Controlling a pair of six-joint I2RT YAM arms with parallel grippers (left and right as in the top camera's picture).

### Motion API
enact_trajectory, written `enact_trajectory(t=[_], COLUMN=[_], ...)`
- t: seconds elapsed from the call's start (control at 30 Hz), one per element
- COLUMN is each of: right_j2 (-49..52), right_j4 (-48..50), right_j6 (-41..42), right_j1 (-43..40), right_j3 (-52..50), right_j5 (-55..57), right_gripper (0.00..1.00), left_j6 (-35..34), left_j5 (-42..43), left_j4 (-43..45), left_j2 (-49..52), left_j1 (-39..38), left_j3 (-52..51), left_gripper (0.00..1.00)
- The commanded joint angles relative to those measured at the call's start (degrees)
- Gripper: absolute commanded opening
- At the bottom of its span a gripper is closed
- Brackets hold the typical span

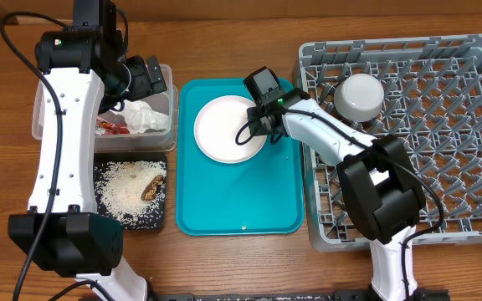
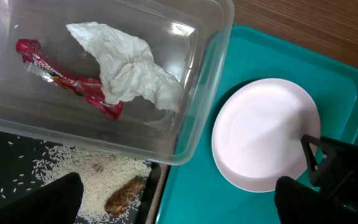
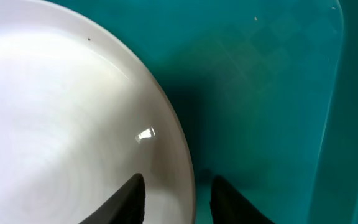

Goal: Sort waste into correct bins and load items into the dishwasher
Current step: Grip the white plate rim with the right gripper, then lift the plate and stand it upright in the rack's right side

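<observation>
Pink plate (image 1: 224, 127) flat, face up, on rear half of teal tray (image 1: 249, 201); round, so no long axis. R gripper (image 3: 179, 202) at its right rim, fingers spread, one each side of edge. L gripper (image 1: 146, 81) over clear tub (image 2: 197, 93), fingers wide apart. In tub: napkin (image 2: 132, 71) and red wrapper (image 2: 61, 78), lying diagonal. Rice (image 1: 128, 192) on black tray (image 1: 107, 167). Grey rack (image 1: 442, 125) at right w/ whitish bowl (image 1: 358, 94). Wood table (image 1: 224, 267).

1. The pale pink plate (image 1: 224, 130) is big and round. It lies flat on the teal tray (image 1: 241, 196).
2. The crumpled white napkin (image 2: 132, 71) lies in the clear tub (image 2: 204, 81), partly over the red wrapper (image 2: 48, 68).
3. The rice (image 1: 128, 196) and the brown chunk (image 1: 151, 190) lie in the black tray (image 1: 159, 216).
4. The whitish bowl (image 1: 358, 94) sits in the grey rack (image 1: 475, 142).
</observation>
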Motion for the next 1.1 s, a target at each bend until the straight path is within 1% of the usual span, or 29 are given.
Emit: enact_trajectory(t=[0.0,0.17,0.23,0.27,0.3,0.33,0.47,0.57,0.73,0.97,1.03,1.07], right_j2=[0.28,0.28,0.28,0.28,0.24,-0.20,-2.51,-6.34,-15.52,-31.23,-35.10,-37.05], right_j4=[0.35,2.91,3.28,3.26,3.26,3.15,3.08,1.57,-1.55,-8.17,-8.76,-8.83], right_j6=[1.60,1.60,1.60,1.60,1.60,1.57,1.53,0.90,-4.61,-15.91,-20.81,-24.74], right_j1=[0.04,0.04,0.04,0.04,0.04,0.13,0.15,-0.20,-0.90,-5.35,-7.43,-8.79], right_j3=[-0.96,-4.17,-4.79,-4.79,-4.76,-4.72,-4.48,-2.67,-0.42,-0.20,-0.20,-0.20], right_j5=[0.07,0.04,0.04,0.02,0.02,0.04,0.09,0.63,5.66,18.23,22.38,24.22], right_gripper=[0.34,0.34,0.24,0.14,0.06,0.04,0.04,0.04,0.04,0.04,0.04,0.04], left_j6=[-0.61,-0.61,-0.61,-0.61,-0.61,-0.61,-0.61,-0.61,-0.61,-0.61,-0.61,-0.61], left_j5=[-0.68,-0.68,-0.68,-0.68,-0.68,-0.68,-0.68,-0.68,-0.68,-0.68,-0.68,-0.68], left_j4=[0.02,0.02,0.02,0.02,0.02,0.02,0.02,0.02,0.02,0.02,0.00,0.02], left_j2=[-0.37,-0.37,-0.37,-0.37,-0.37,-0.37,-0.37,-0.37,-0.37,-0.37,-0.37,-0.37], left_j1=[-0.02,-0.02,-0.02,-0.02,-0.02,-0.02,-0.02,-0.02,-0.02,-0.02,-0.02,-0.02], left_j3=[-0.11,-0.11,-0.11,-0.11,-0.11,-0.11,-0.11,-0.11,-0.11,-0.11,-0.11,-0.11], left_gripper=[1.00,1.00,1.00,1.00,1.00,1.00,1.00,1.00,1.00,1.00,1.00,1.00])
